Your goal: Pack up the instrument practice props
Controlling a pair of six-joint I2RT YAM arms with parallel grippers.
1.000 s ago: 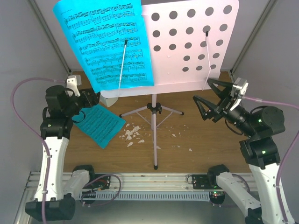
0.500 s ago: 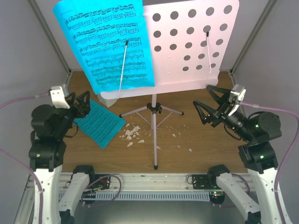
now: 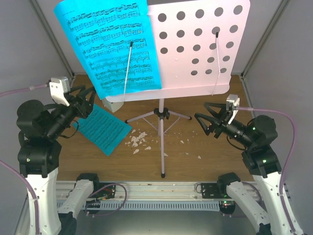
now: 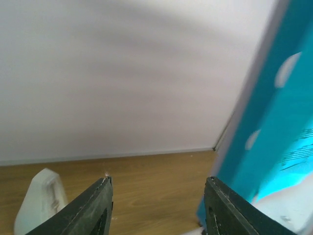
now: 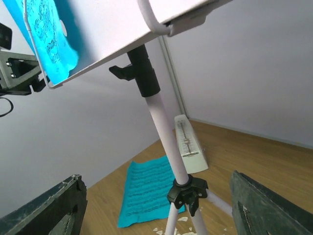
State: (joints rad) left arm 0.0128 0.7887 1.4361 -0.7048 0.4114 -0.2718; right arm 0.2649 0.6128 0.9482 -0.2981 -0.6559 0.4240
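Note:
The pale music stand (image 3: 195, 49) rises from the middle of the table on its tripod (image 3: 161, 115). One cyan sheet-music page (image 3: 110, 46) rests on its desk. A second cyan page (image 3: 102, 128) lies flat on the table at the left. The white metronome (image 3: 113, 104) peeks out under the desk's left end. My left gripper (image 3: 89, 102) is open beside the desk's left edge, with the metronome (image 4: 41, 200) lower down and the cyan page (image 4: 279, 137) to its right. My right gripper (image 3: 200, 120) is open, right of the stand's pole (image 5: 159, 122), holding nothing.
Small white crumbs (image 3: 139, 139) are scattered on the wood round the tripod's legs. Grey walls close in the table at the left, right and back. The tripod's black hub (image 5: 188, 193) sits low on the pole, with the metronome (image 5: 188, 144) behind it.
The left arm has drawn back and turned its gripper toward the desk's left edge, jaws narrower. The right gripper has moved left and down toward the pole, jaws slightly narrower.

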